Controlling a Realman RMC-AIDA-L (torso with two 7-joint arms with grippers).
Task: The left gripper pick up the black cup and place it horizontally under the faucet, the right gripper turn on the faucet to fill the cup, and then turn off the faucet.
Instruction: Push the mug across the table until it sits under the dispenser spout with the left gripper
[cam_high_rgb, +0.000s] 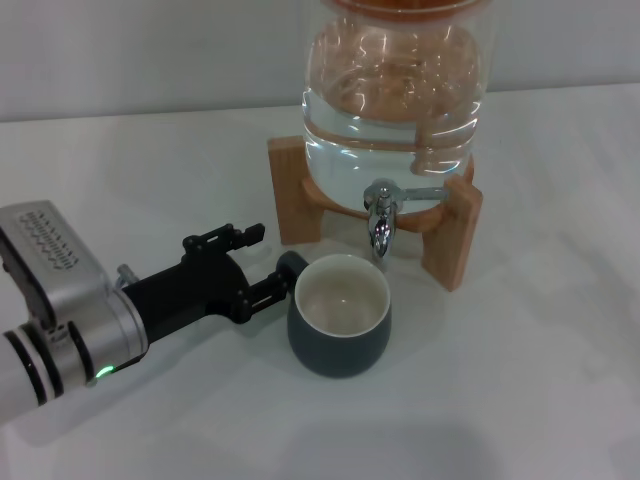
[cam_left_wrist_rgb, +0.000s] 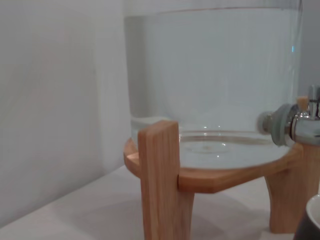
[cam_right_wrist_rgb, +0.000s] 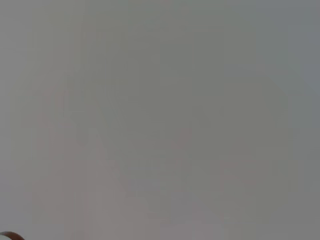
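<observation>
The black cup (cam_high_rgb: 340, 318) stands upright on the white table, cream inside showing, its rim just below the spout of the chrome faucet (cam_high_rgb: 381, 218). The faucet belongs to the clear glass jar (cam_high_rgb: 395, 90) on a wooden stand (cam_high_rgb: 290, 195). My left gripper (cam_high_rgb: 270, 262) lies low at the cup's left side, fingers apart, with the nearer finger (cam_high_rgb: 268, 291) by the cup's small handle (cam_high_rgb: 291, 264). The left wrist view shows the faucet (cam_left_wrist_rgb: 295, 125), the stand (cam_left_wrist_rgb: 160, 180) and a sliver of the cup (cam_left_wrist_rgb: 311, 220). The right gripper is out of view.
The jar holds water to about mid height, also seen in the left wrist view (cam_left_wrist_rgb: 215, 75). The white table (cam_high_rgb: 520, 400) stretches to the right and in front of the cup. The right wrist view shows only a plain grey surface.
</observation>
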